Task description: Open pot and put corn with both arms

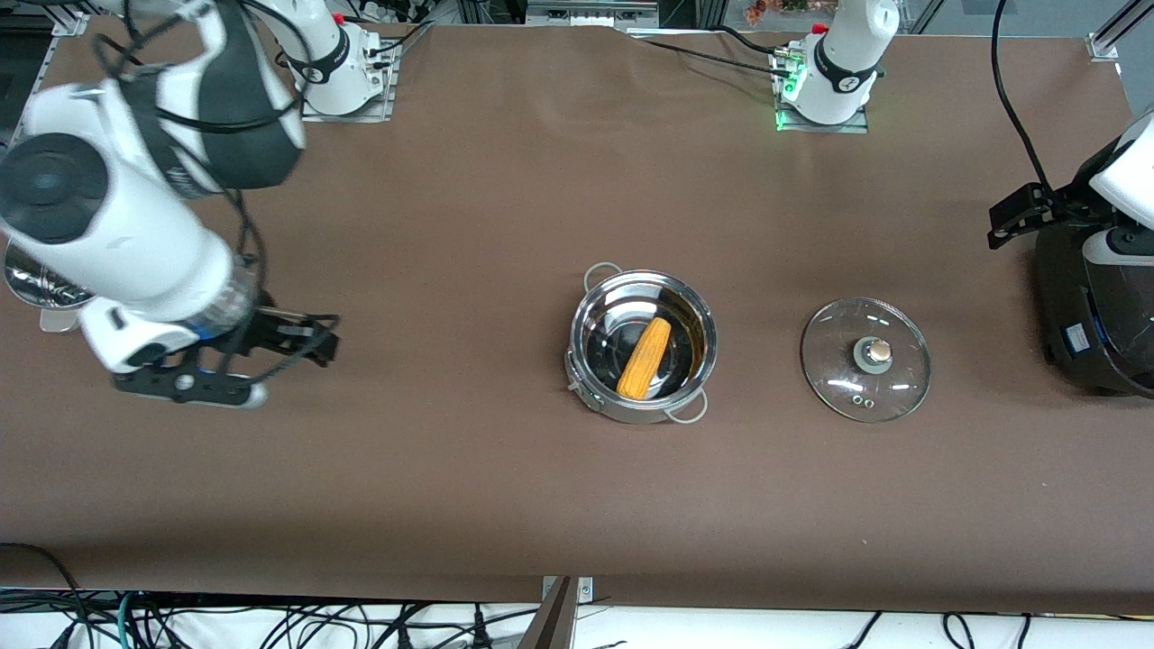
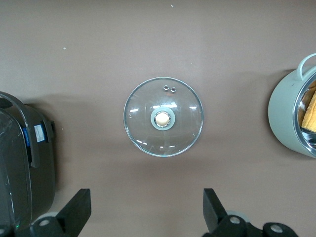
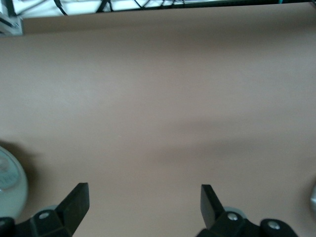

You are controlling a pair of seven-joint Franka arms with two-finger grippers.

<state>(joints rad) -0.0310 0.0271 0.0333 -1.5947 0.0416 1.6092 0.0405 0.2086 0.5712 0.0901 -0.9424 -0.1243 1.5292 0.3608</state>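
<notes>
The steel pot (image 1: 602,317) stands mid-table without its lid, and the yellow-orange corn (image 1: 645,359) lies inside it. The glass lid (image 1: 865,359) with its copper knob lies flat on the table beside the pot, toward the left arm's end. My left gripper (image 1: 1014,216) is open and empty, high up beside the rice cooker. In the left wrist view the lid (image 2: 163,117) shows past the open left gripper (image 2: 147,207), with the pot (image 2: 289,116) and corn (image 2: 311,111) at the edge. My right gripper (image 1: 302,341) is open and empty over bare table at the right arm's end; its wrist view (image 3: 144,205) shows mostly cloth.
A black rice cooker (image 1: 1095,315) stands at the left arm's end and also shows in the left wrist view (image 2: 19,163). A shiny steel vessel (image 1: 36,290) is mostly hidden under the right arm. The brown table cloth (image 1: 451,469) runs to the front edge.
</notes>
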